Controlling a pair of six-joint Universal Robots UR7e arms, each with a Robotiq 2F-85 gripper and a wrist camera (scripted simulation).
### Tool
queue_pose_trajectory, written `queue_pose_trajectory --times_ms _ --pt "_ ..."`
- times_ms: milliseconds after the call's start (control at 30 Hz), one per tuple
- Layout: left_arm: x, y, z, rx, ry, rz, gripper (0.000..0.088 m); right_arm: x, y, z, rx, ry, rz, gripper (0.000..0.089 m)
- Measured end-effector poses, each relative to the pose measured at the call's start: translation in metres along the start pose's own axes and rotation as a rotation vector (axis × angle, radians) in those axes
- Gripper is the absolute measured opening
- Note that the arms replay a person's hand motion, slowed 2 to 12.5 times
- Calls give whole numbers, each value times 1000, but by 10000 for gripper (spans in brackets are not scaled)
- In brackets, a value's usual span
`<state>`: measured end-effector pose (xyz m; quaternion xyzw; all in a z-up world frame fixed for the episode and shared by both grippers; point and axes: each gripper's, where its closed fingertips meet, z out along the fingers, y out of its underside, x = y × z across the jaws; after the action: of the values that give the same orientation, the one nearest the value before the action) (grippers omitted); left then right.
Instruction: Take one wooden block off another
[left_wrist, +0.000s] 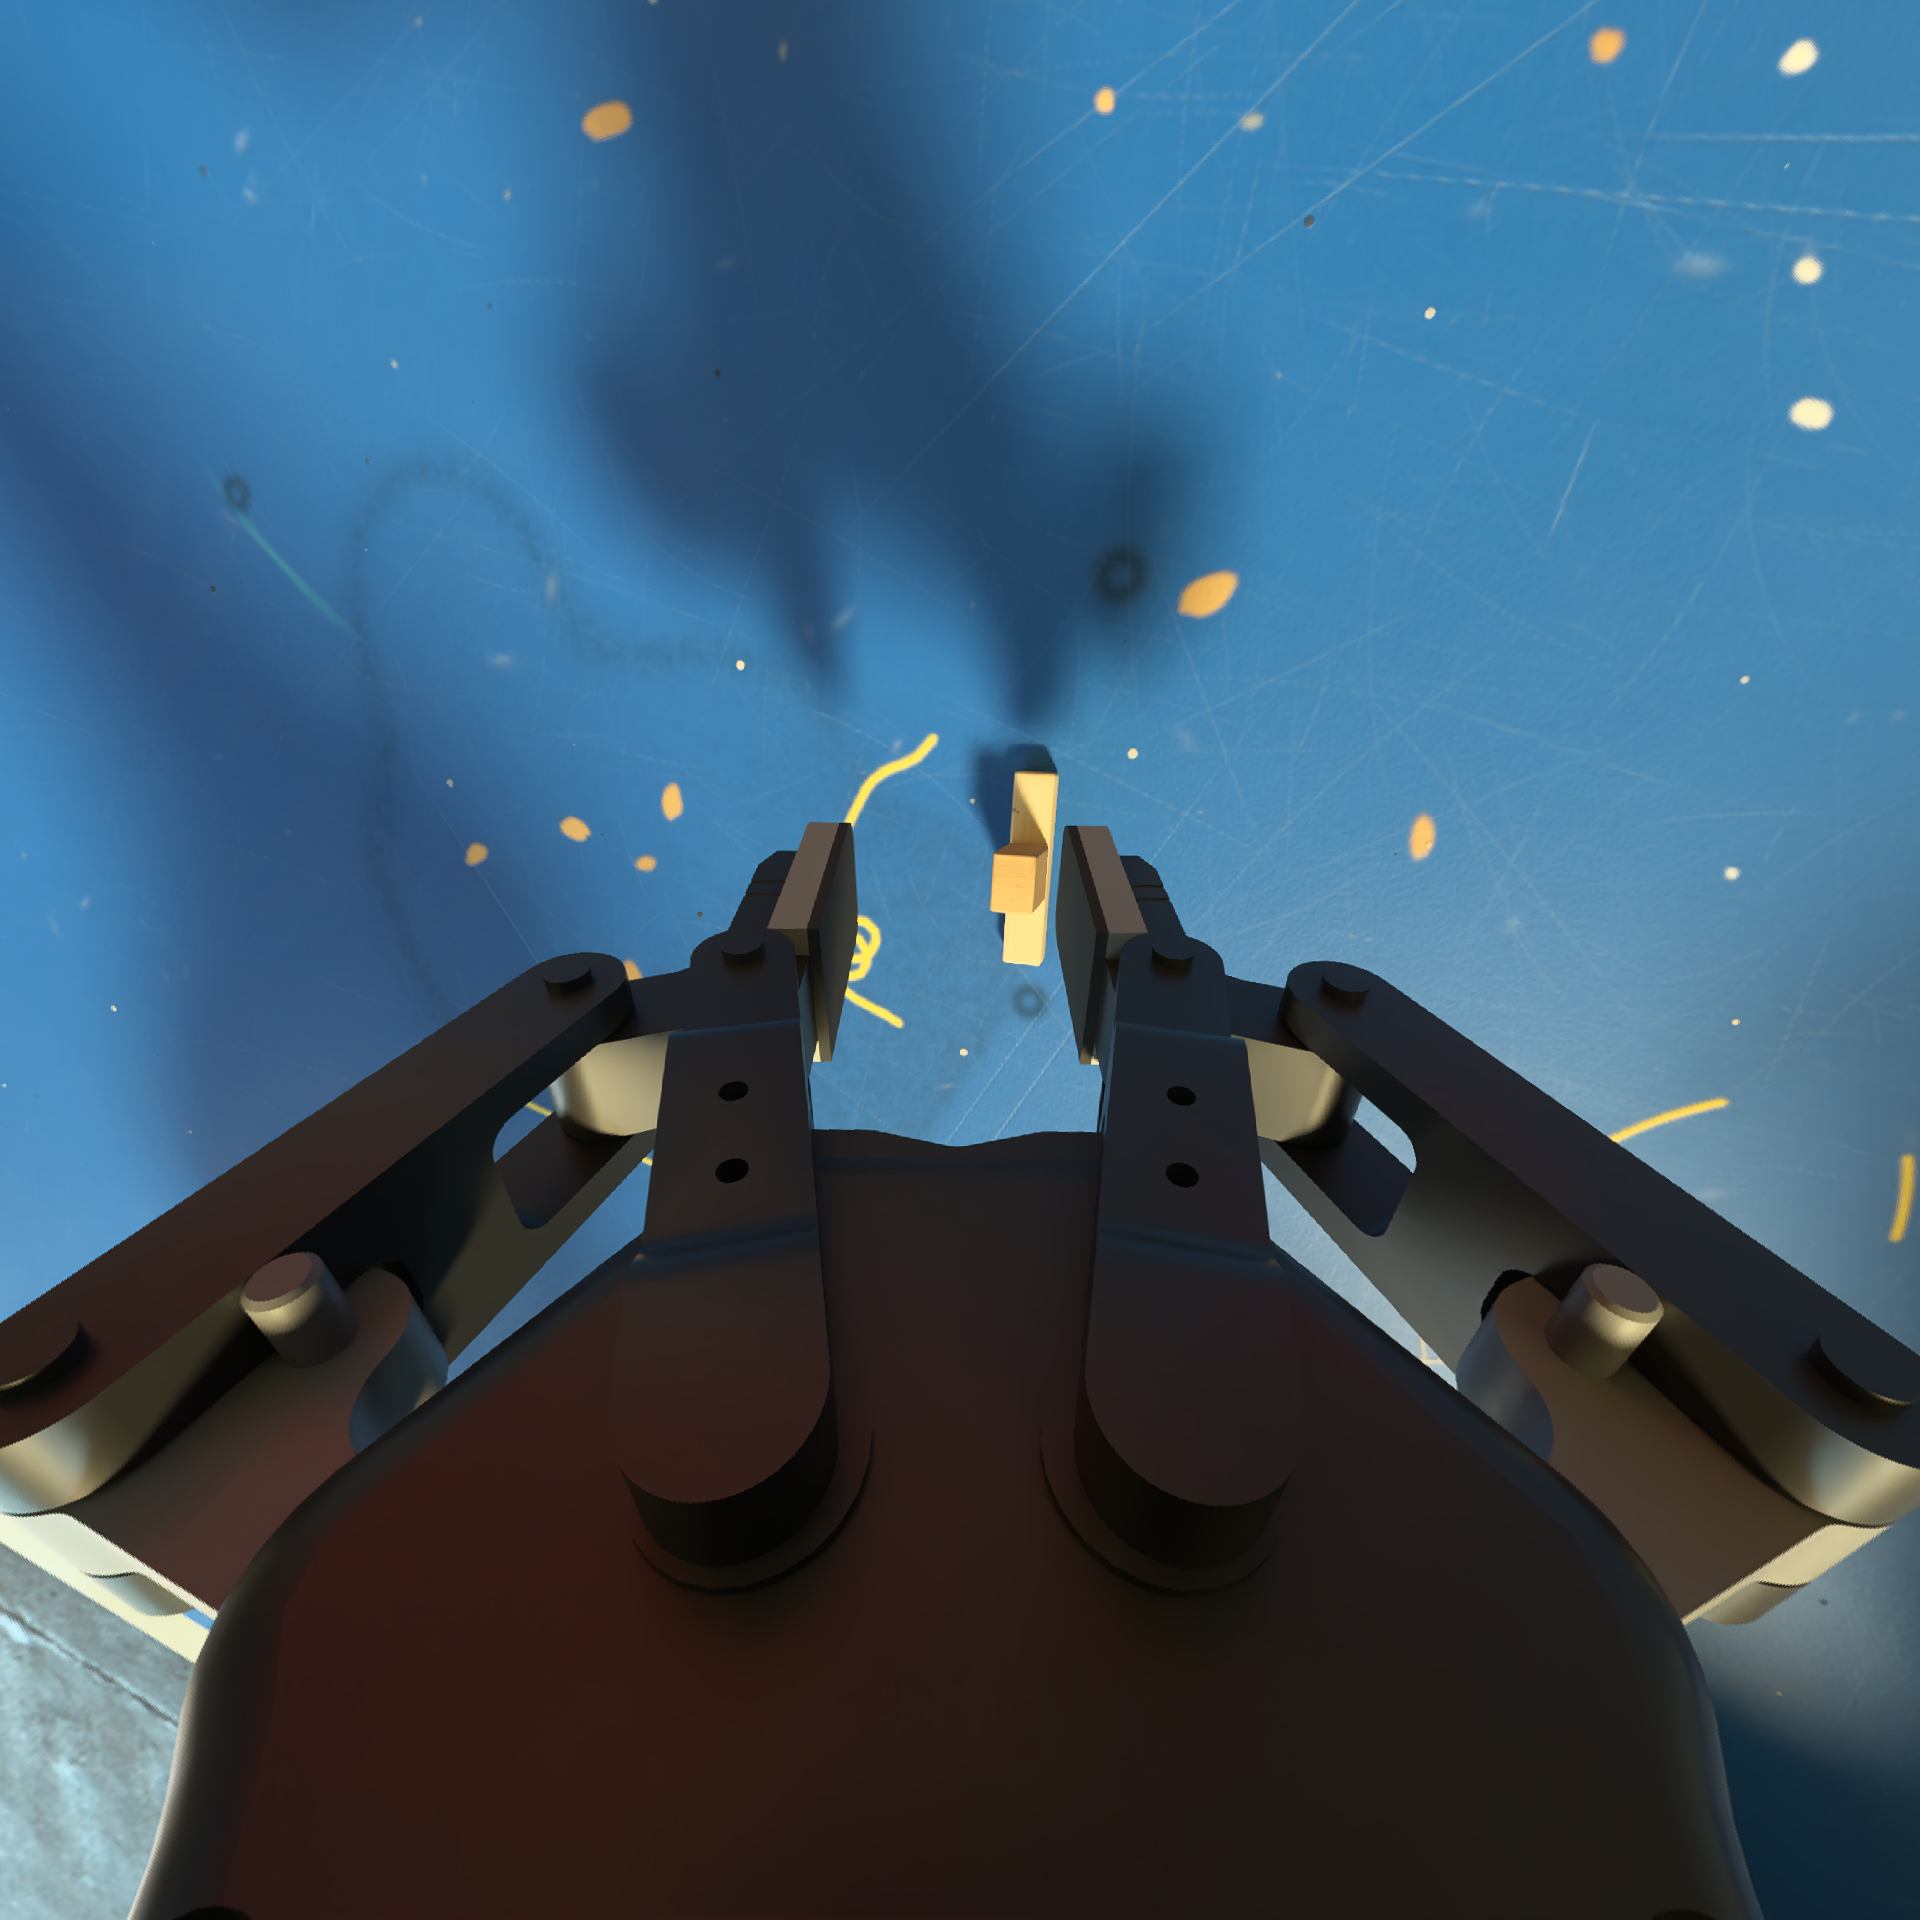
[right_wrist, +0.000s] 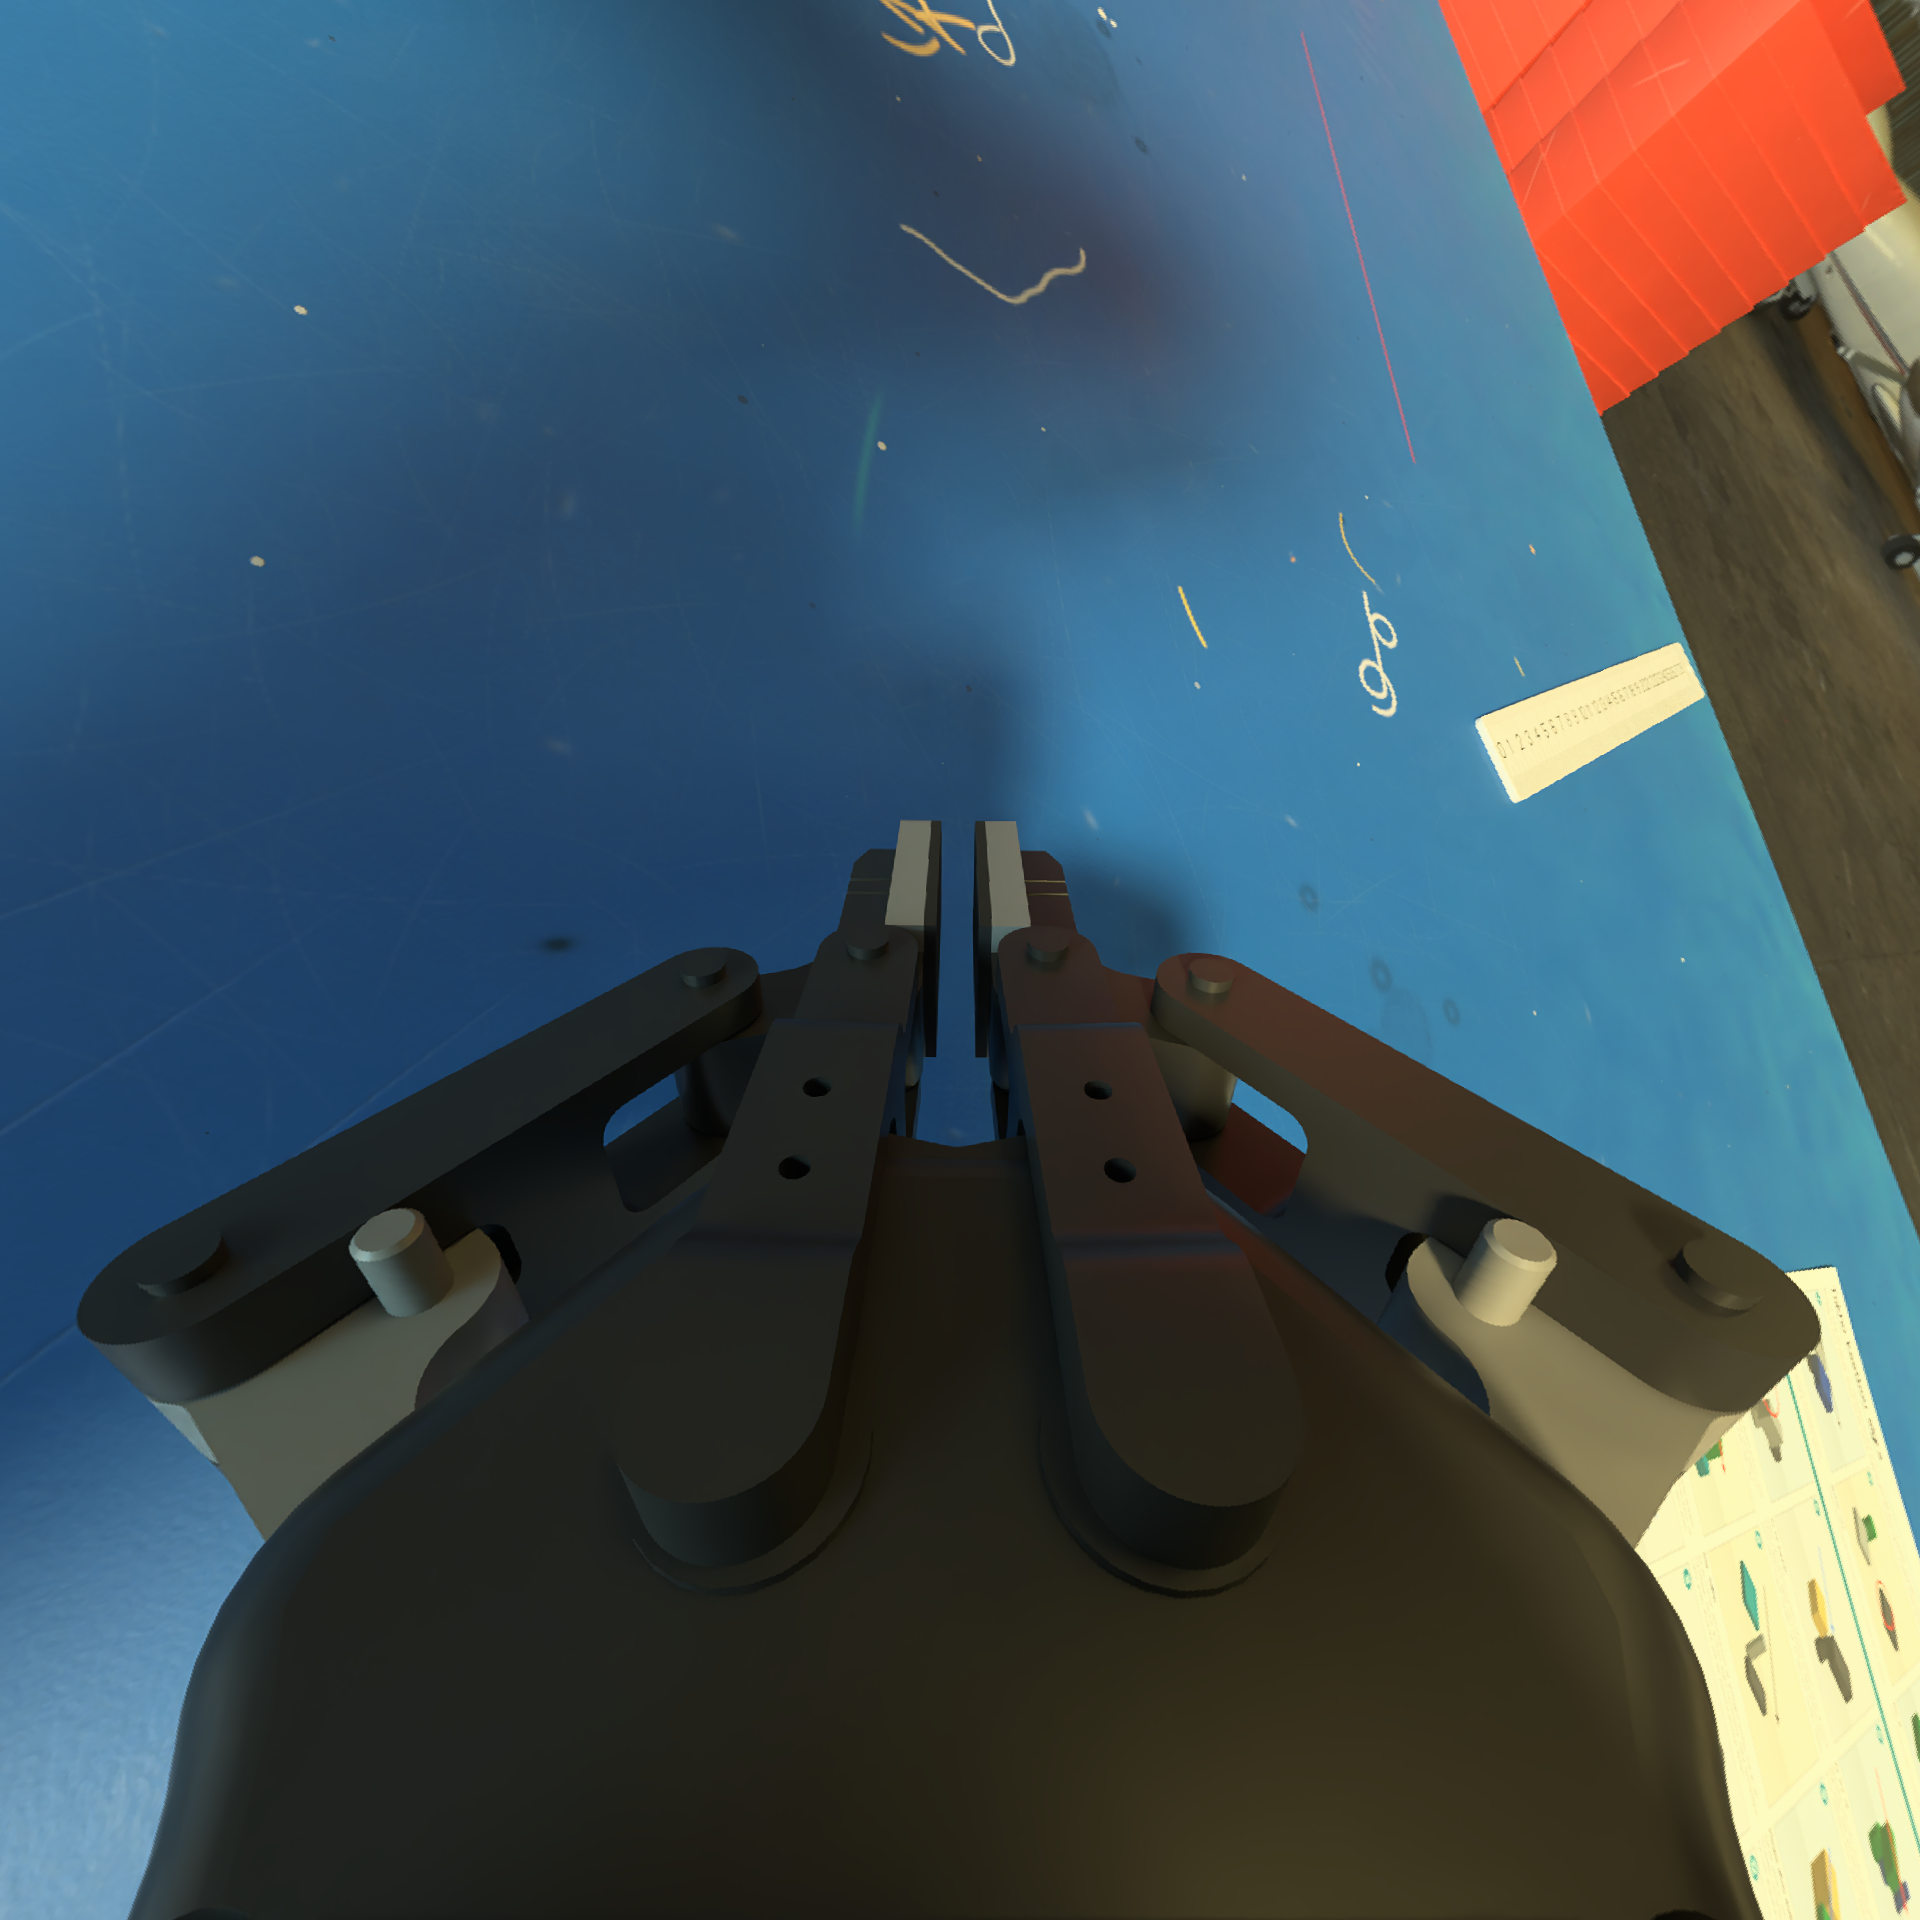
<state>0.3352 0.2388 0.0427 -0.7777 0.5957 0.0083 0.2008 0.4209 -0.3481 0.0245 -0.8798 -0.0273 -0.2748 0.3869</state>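
In the left wrist view a long pale wooden block (left_wrist: 1031, 821) lies on the blue table (left_wrist: 416, 312). A small wooden cube (left_wrist: 1016, 881) sits on top of it near its middle. My left gripper (left_wrist: 956, 894) is open and empty, low above the table; both blocks show between the fingers, close to the right finger (left_wrist: 1091, 904). In the right wrist view my right gripper (right_wrist: 957, 883) has its pads almost together with a thin gap and nothing between them. It hovers over bare blue table (right_wrist: 520, 520). No block shows in the right wrist view.
A red stepped box (right_wrist: 1683, 177) stands at the table's far right corner. A white ruler-like strip (right_wrist: 1590, 720) lies near the right edge. A printed sheet (right_wrist: 1808, 1621) lies at lower right. Dark floor lies beyond the right edge. Paint spots mark the table.
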Motion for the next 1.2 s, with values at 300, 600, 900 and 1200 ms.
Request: queue_pose_trajectory --times_ms 300,600,900,1200 --pt "5 7 8 -43 31 9 311 0 0 0 0 4 -5 52" --pt "11 12 17 -74 55 20 296 0 0 0 1 7 -10 51" --pt "15 10 22 -44 78 10 217 -1 -1 0 2 10 -18 46" --pt "17 10 22 -37 104 11 166 -1 -1 0 3 10 -21 43"
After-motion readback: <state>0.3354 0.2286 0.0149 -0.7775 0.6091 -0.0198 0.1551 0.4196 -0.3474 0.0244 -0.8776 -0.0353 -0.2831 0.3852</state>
